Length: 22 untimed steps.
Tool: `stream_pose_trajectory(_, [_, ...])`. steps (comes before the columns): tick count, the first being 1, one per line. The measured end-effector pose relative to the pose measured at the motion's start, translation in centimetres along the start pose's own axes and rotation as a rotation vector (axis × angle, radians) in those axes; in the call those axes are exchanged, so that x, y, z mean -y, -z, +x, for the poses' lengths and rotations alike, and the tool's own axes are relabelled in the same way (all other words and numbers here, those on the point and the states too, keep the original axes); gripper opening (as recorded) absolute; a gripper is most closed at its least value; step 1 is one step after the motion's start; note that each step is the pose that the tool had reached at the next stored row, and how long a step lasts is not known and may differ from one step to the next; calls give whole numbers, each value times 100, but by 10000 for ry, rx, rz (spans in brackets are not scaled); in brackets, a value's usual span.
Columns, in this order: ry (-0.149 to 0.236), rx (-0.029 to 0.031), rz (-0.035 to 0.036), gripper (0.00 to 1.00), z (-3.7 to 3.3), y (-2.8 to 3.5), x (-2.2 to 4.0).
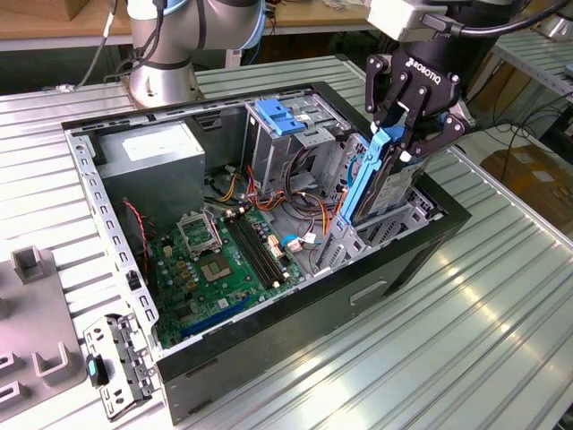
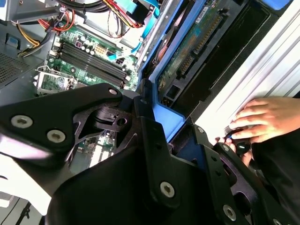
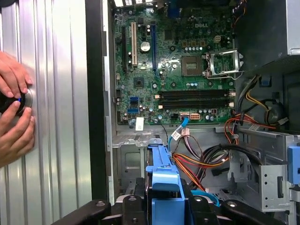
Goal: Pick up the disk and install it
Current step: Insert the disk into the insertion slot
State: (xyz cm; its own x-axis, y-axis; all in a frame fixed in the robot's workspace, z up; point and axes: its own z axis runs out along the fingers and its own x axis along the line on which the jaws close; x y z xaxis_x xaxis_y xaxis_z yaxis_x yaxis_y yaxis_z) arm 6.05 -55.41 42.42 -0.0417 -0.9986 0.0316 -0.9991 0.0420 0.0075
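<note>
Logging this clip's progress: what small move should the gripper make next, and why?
Probably ease straight down: the gripper is shut on the disk, which stands on edge with its lower end at the bay, much of it above the case.

Arm: arm base (image 1: 163,63) upright at far side of exterior view, links above it cut off by frame edge. Arm's wrist (image 1: 430,22) at exterior view's upper right, pointing down. Below wrist, gripper (image 1: 405,143) – black two-finger linkage type – hangs near vertical. Its fingers (image 1: 397,112) closed on upper end of disk (image 1: 372,184), which stands on edge, slightly tilted. In both wrist views, linkages of gripper (image 2: 161,126) (image 3: 164,206) flank blue carrier rail – firm contact on both sides.
</note>
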Motion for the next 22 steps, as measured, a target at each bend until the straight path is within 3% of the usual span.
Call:
stream_pose_trajectory(14, [0,-5,-1,37,-10,-297,2])
stream_pose_trajectory(16, [0,1,0,37,-12,-367,3])
stream_pose_trajectory(22, [0,0,0,37,-15,-469,4])
